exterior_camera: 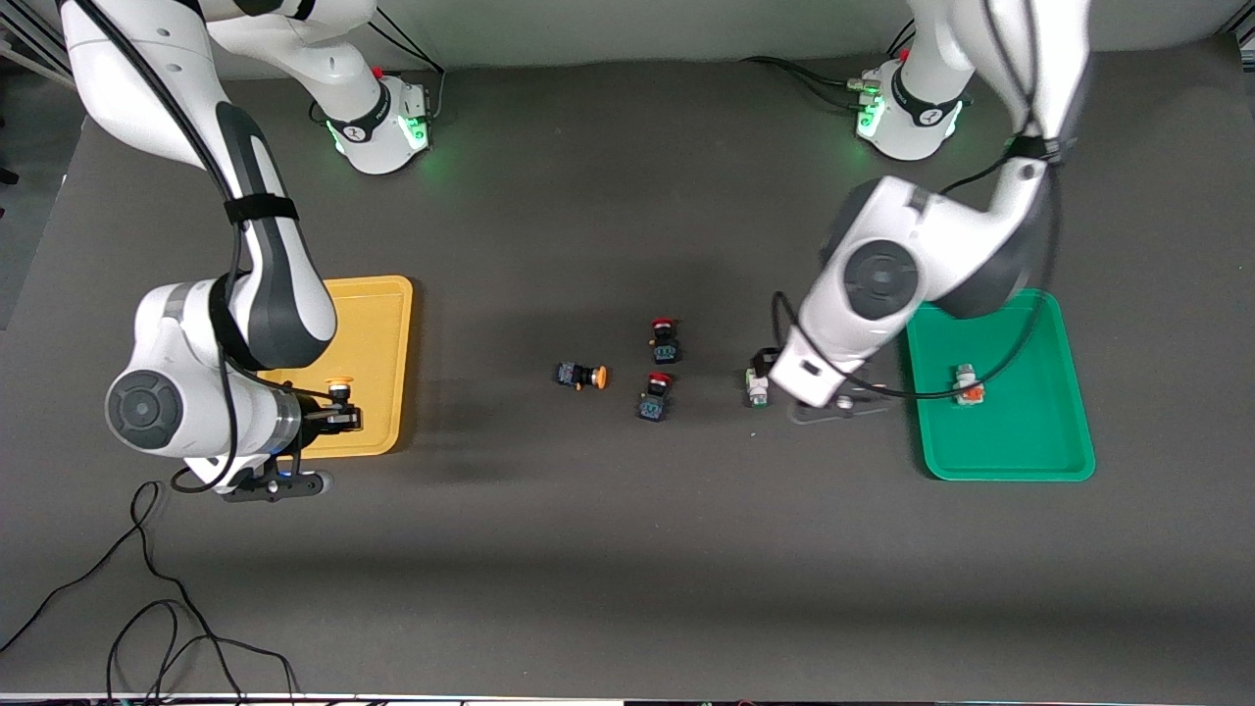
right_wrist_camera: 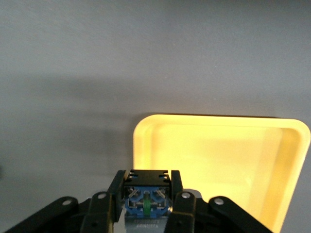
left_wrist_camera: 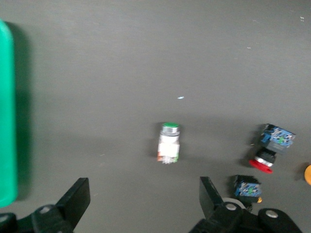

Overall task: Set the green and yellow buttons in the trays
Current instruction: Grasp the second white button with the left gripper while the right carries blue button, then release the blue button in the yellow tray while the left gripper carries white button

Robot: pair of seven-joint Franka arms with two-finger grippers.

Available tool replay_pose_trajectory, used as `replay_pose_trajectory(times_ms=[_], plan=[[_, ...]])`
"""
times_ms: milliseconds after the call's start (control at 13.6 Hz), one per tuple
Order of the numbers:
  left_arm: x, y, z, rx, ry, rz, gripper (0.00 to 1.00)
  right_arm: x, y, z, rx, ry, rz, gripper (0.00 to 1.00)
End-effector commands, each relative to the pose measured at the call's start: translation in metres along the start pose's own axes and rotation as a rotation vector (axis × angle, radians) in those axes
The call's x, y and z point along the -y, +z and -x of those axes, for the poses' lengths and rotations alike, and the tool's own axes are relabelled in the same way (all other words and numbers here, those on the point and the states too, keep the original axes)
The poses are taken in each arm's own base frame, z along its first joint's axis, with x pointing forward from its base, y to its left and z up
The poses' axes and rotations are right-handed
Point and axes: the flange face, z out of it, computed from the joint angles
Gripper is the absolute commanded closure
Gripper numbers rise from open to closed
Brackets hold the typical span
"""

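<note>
Dark grey matte tabletop, yellow tray (exterior_camera: pixel 377 324) at the right arm's end, green tray (exterior_camera: pixel 1029 451) at the left arm's. Right gripper (exterior_camera: pixel 338 417) over the yellow tray, pinching a yellow-capped button (exterior_camera: pixel 340 385) by its black-and-blue body. Left gripper (left_wrist_camera: pixel 145 201) spread wide above a white green-faced button (left_wrist_camera: pixel 168 142) lying on its side. Another white button (exterior_camera: pixel 968 384) in the green tray; one yellow-capped button (exterior_camera: pixel 580 376) mid-table near two red-capped switches (exterior_camera: pixel 665 338). Probably light, rigid, smooth plastic; best gripped across the squarish body. No legible writing

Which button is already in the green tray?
The white-silver button with the orange face lies in the green tray; its green-capped twin sits outside on the table.
</note>
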Motion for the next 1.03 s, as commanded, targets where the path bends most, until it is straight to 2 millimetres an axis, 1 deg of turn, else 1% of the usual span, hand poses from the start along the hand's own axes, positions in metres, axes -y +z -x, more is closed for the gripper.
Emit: replay_pose_trajectory(times_ms=[0,74,221,295,369,442,664,737,811,885,959], plan=[[-0.013,0.066,0.007,-0.021,-0.008,0.011,0.00,-0.001,0.033,0.034,-0.035,-0.031,0.000,1.00],[-0.018,0.091,0.009,-0.021,-0.005,0.013,0.00,0.000,0.050,0.040,-0.053,-0.033,0.003,1.00],[-0.018,0.121,0.007,-0.019,-0.002,0.014,0.00,0.012,0.078,0.052,-0.059,-0.052,0.011,1.00],[-0.019,0.130,0.009,-0.012,0.005,0.004,0.00,0.011,0.089,0.058,-0.056,-0.050,0.013,1.00],[-0.017,0.135,0.011,-0.004,0.004,-0.002,0.00,0.008,0.095,0.062,-0.051,-0.044,0.014,1.00],[-0.016,0.137,0.014,0.001,-0.001,-0.007,0.03,0.007,0.099,0.063,-0.048,-0.044,0.015,1.00],[-0.020,0.140,0.019,0.006,-0.038,-0.011,0.53,0.003,0.106,0.064,-0.038,-0.037,0.017,1.00],[-0.020,0.140,0.020,0.009,-0.040,-0.015,0.66,-0.002,0.105,0.063,-0.040,-0.028,0.019,1.00],[-0.018,0.141,0.020,0.015,-0.041,-0.020,0.76,-0.005,0.105,0.063,-0.039,-0.024,0.021,1.00],[-0.017,0.139,0.019,0.016,-0.045,-0.021,0.81,-0.008,0.105,0.063,-0.039,-0.021,0.022,1.00],[-0.014,0.132,0.015,0.010,-0.056,-0.018,0.82,-0.013,0.105,0.063,-0.039,-0.013,0.026,1.00]])
